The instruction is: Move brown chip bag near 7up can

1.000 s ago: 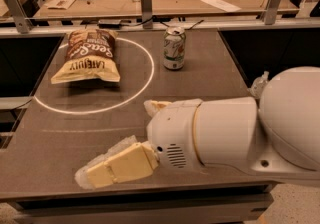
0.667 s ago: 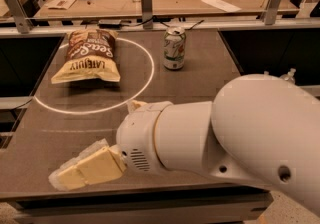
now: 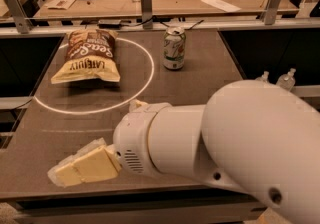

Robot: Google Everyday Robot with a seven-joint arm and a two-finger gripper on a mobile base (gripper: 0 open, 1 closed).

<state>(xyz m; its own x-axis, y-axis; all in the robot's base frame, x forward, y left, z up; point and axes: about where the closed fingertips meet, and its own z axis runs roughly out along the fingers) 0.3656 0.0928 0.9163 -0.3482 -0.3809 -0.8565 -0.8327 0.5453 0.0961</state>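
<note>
1. Fingers (image 3: 91, 165) apart, empty; gripper (image 3: 61, 176) at the tabletop's (image 3: 210, 70) near-left corner.
2. Far-left lies the bag (image 3: 89, 58); can (image 3: 174, 48) upright mid far edge, well apart.
3. Risk: fingers closed too soon just shove the bag; a wide sweep topples the can.

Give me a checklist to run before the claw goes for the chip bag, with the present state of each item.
1. Chip bag in full view, lying flat on the table, nothing on it: ok.
2. Can upright, to the right of the bag and apart from it: ok.
3. Nothing stands between bag and can: ok.
4. Claw at the bag: not ok. It is at the table's near left edge, well short of the bag.
5. Claw carrying nothing: ok.
6. Claw's height above the table: cannot tell.
</note>
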